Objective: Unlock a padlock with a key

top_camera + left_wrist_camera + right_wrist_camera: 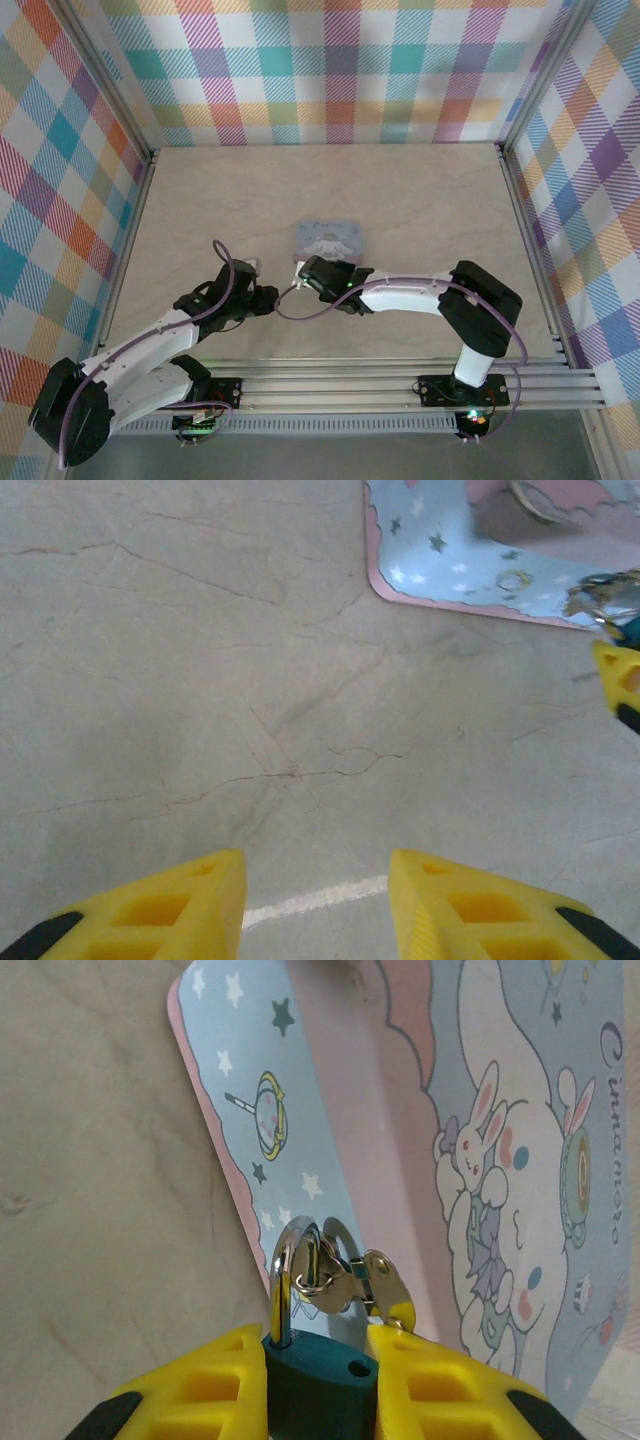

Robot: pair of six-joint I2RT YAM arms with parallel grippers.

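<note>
One padlock (pixel 322 1392), gripped within right end effector (pixel 318 1358), at box (pixel 300 1110) edge

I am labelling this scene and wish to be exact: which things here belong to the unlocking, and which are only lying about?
Belong to the job: padlock, gripped by the right tool; clasp it hangs on; left tool, thin pale line between its fingers, perhaps the key, I cannot tell.
Only standing by: cartoon box; table.
</note>
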